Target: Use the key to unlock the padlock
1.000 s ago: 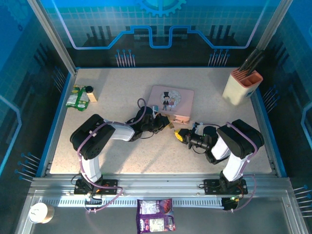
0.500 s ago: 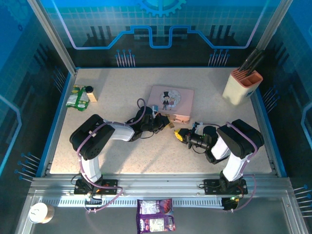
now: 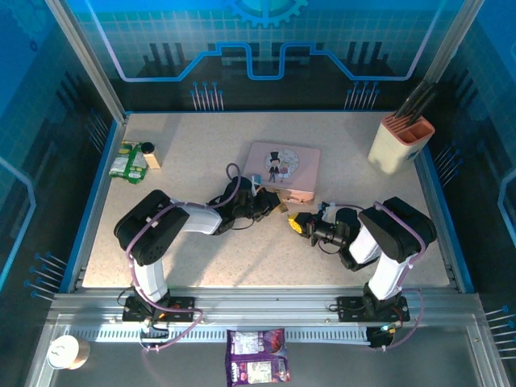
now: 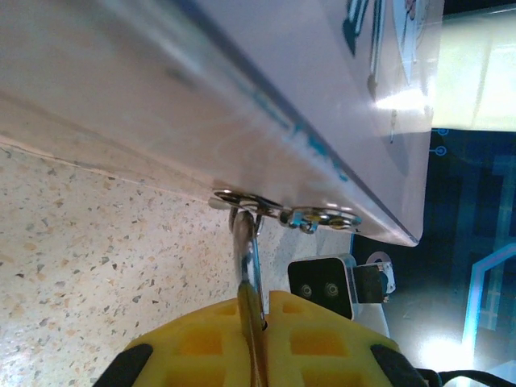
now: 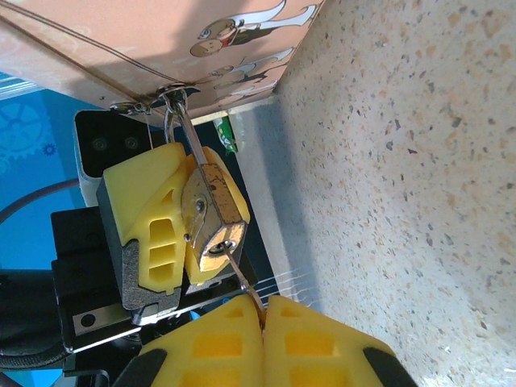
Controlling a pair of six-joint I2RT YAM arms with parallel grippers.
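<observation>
**Key at the keyhole, padlock gripped at the box clasp**

In the right wrist view the padlock (image 5: 211, 216) hangs left of centre. Its silvery shackle (image 5: 190, 141) is looped through the metal clasp (image 5: 153, 98) of the pink box (image 5: 161, 40) in the upper left. The left gripper (image 4: 254, 310) is clenched on the padlock (yellow pads (image 5: 153, 218) on either side). At the bottom edge the right gripper (image 5: 263, 310) pinches the key (image 5: 240, 278), whose thin blade reaches the keyhole in the lock's lower face. In the top view both grippers meet at the centre of the frame, just below the box on the speckled table (image 3: 201, 161).
</observation>
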